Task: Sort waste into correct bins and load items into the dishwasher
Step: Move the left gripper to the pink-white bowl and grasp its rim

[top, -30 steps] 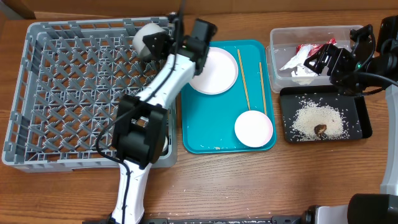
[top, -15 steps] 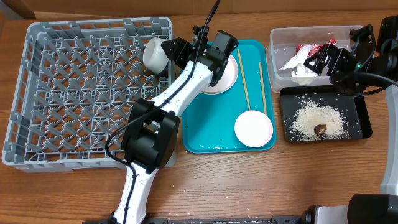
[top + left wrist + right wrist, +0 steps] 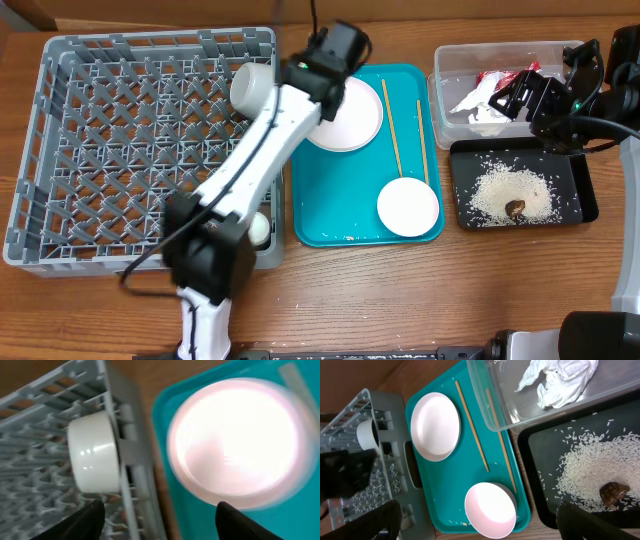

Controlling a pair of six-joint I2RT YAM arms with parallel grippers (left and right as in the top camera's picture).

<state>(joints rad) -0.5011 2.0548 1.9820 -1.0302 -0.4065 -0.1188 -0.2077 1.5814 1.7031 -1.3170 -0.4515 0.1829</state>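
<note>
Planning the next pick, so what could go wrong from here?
1. The cup seems to lie on its side against the dish rack's wall; it could roll.
2. The open left gripper hangs near that wall and the plate; it might clip either.
3. The chopsticks lie flat on the teal tray; they may slip.

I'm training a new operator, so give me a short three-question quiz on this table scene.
1. True or false: the cup is in the dish rack.
2. How many chopsticks lie on the teal tray?
3. The brown food lump sits in the: A dish rack, B black tray, C teal tray.
Key: 1 true; 2 two; 3 B.
</note>
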